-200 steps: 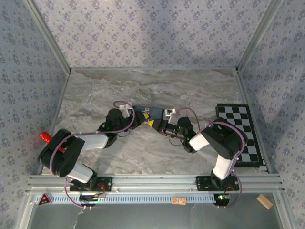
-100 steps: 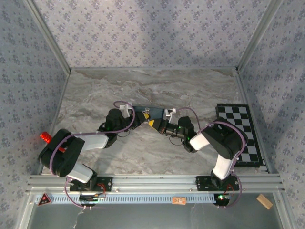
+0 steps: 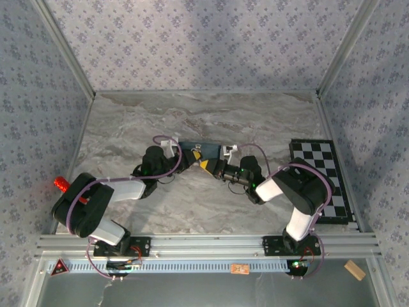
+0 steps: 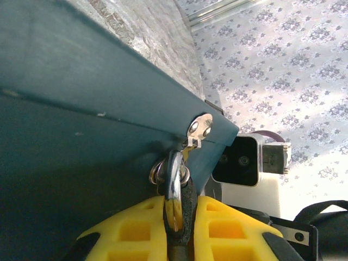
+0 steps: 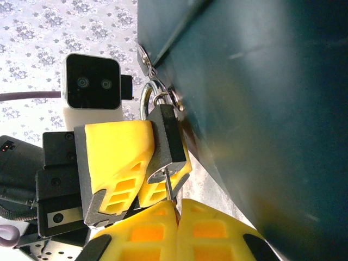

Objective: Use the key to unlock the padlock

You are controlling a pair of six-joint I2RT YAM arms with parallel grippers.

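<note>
The padlock [image 5: 166, 142] is a small black block hanging by its pale shackle from the hasp [image 4: 199, 126] of the dark blue box [image 3: 211, 150]. My left gripper [image 4: 182, 205] is shut on the padlock [image 4: 188, 201], and its yellow fingers [image 5: 117, 155] clamp the lock's sides in the right wrist view. My right gripper [image 5: 178, 211] is shut on the key [image 5: 169, 187], whose thin blade reaches up to the keyhole in the lock's bottom face. From above, the left gripper [image 3: 193, 160] and right gripper [image 3: 211, 166] meet at the box's near edge.
A black-and-white checkerboard [image 3: 323, 179] lies at the table's right edge beside the right arm. A red knobbed object [image 3: 61, 184] sits at the far left. The box wall [image 5: 261, 109] stands close along the right gripper.
The right gripper has moved a little right, away from the padlock, with the key. The left arm has stayed put.
</note>
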